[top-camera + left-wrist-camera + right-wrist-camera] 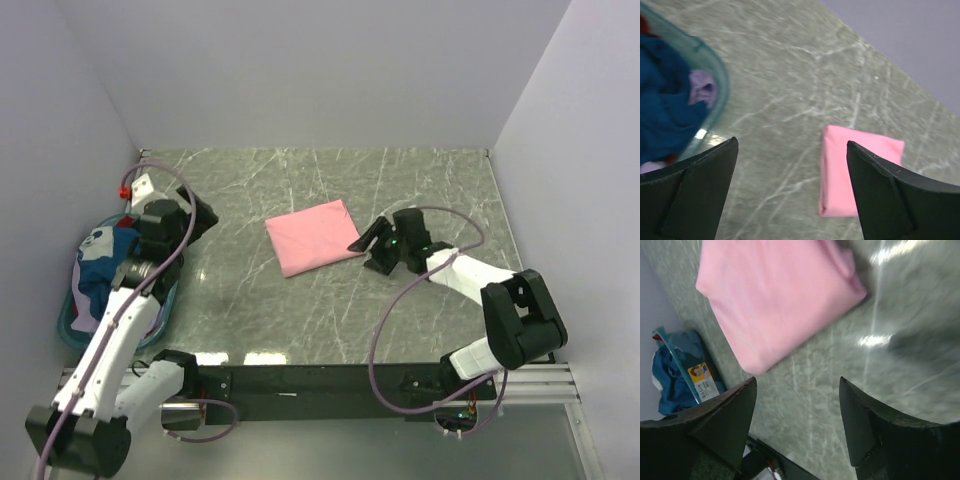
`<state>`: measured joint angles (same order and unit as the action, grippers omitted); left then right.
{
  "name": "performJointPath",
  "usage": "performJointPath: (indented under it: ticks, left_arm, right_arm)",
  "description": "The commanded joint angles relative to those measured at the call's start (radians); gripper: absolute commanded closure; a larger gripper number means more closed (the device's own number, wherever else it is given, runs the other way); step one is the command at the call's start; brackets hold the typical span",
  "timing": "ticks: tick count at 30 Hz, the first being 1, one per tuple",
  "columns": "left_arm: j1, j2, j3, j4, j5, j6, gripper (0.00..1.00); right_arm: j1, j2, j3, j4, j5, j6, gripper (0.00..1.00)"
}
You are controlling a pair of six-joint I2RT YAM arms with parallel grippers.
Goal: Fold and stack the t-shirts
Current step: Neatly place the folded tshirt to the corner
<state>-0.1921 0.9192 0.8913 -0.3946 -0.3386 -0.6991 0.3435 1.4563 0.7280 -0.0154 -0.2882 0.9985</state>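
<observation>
The pink shirt [312, 237] lies in the middle of the table [430, 180], folded to a neat rectangle with its edges closed. The right claw [365, 243] hangs just beside its right edge, low over the table. Its fingers are apart and nothing is between them, and the right wrist view shows the shirt lying free in front of them. The left claw [205, 218] is near the basket [70, 320] at the left side. Its fingers are also wide apart and it carries nothing. The heap of shirts [100, 265] is bunched inside the basket, mostly blue, with some white, red and a pale purple piece.

I judge that the pink shirt is finished and the next step is for the right claw to grip it at its lower right edge. To take another shirt from the basket well, the left claw should go down on one shirt only, best at a collar or a shoulder that stands up from the heap. It should then lift high enough that the cloth comes free of the others and the light basket is not dragged. The new shirt should be spread on bare table, apart from the pink one. The right claw should go to the pink shirt's near right edge and close on it.

As for writing, the right wrist view shows a yellow tag [702, 380] on the basket with a small picture and some letters, but they are too small to read. I see no brand on the pink shirt.
</observation>
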Motion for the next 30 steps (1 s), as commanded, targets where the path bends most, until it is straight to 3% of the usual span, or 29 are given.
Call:
performJointPath:
  ticks: [1, 8, 23, 29, 30]
  left_arm:
    - [0.003, -0.094, -0.074, -0.017, -0.131, 0.044, 0.06]
    - [0.003, -0.106, -0.100, -0.006, -0.134, 0.027, 0.12]
    - [0.003, -0.122, -0.103, 0.000, -0.116, 0.032, 0.14]
    - [0.003, -0.115, -0.103, 0.000, -0.112, 0.032, 0.14]
    - [0.003, -0.117, -0.103, -0.001, -0.112, 0.030, 0.14]
  right_arm:
    - [0.080, -0.041, -0.015, 0.089, 0.138, 0.191, 0.27]
    - [0.163, 0.053, -0.050, 0.232, 0.218, 0.388, 0.31]
    - [0.264, 0.266, -0.024, 0.371, 0.281, 0.592, 0.39]
    - [0.267, 0.320, -0.022, 0.405, 0.285, 0.660, 0.47]
    - [0.267, 0.329, -0.024, 0.413, 0.285, 0.675, 0.52]
